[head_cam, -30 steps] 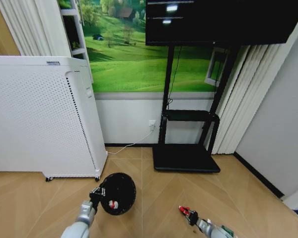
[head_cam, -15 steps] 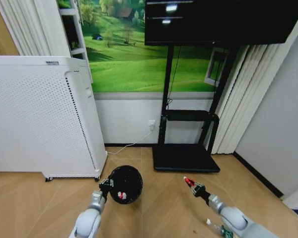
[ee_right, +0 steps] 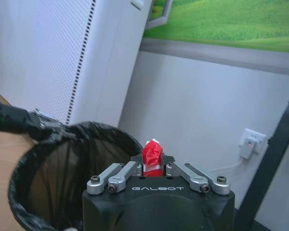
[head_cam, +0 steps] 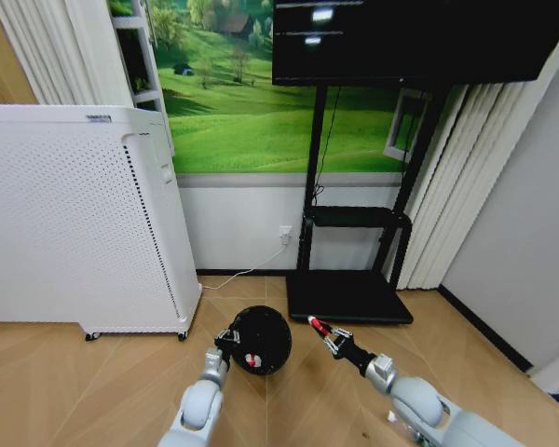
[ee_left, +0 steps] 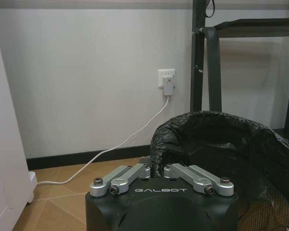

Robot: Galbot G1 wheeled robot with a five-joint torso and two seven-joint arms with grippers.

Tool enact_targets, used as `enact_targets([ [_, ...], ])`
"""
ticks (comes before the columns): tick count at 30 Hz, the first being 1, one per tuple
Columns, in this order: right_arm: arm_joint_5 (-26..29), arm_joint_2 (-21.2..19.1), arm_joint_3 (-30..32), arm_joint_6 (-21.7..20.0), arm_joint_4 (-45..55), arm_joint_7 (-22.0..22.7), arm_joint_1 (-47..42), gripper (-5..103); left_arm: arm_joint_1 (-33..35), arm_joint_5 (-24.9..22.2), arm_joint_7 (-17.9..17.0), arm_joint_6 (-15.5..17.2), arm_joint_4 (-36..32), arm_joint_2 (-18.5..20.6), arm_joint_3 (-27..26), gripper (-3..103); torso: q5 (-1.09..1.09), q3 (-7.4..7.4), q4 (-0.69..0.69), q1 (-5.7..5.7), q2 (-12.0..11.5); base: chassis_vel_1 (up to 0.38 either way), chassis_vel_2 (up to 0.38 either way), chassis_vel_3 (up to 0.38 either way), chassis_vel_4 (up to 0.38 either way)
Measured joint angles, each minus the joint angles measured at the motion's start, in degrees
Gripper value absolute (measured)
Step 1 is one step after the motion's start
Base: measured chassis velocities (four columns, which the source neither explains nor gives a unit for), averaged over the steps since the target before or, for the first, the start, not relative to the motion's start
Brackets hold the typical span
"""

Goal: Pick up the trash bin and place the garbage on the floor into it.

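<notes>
Left hand pinches the trash bin rim — right hand grips red garbage.

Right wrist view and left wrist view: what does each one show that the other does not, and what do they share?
The right wrist view alone shows the right gripper shut on a red scrap, held beside the bin, with the white appliance behind, and farther off the left gripper pinching the bin's rim. The left wrist view alone shows the left gripper from close up, shut on that rim, and the black stand. Both show the bin, the white wall and the wall socket.
</notes>
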Motion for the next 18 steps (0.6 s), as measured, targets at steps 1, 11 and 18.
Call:
enact_targets([
  [1, 0.00, 0.58, -0.46, 0.12, 0.28, -0.49, 0.37, 17, -0.29, 0.11, -0.01, 0.00, 0.35, -0.17, 0.51, 6, 0.00, 0.00, 0.01, 0.00, 0.00, 0.000, 0.000, 0.000, 0.000],
  [11, -0.80, 3.43, -2.39, 0.62, -1.15, -2.00, 2.07, 17, -1.58, 0.35, -0.02, 0.07, 2.17, -0.70, 3.38, 6, 0.00, 0.00, 0.01, 0.00, 0.00, 0.000, 0.000, 0.000, 0.000],
  [18, -0.82, 4.17, -2.49, -0.07, -1.18, -2.95, 2.09, 23, -3.25, 0.63, 0.02, 0.08, 3.91, -1.74, 5.68, 6, 0.00, 0.00, 0.00, 0.00, 0.00, 0.000, 0.000, 0.000, 0.000],
])
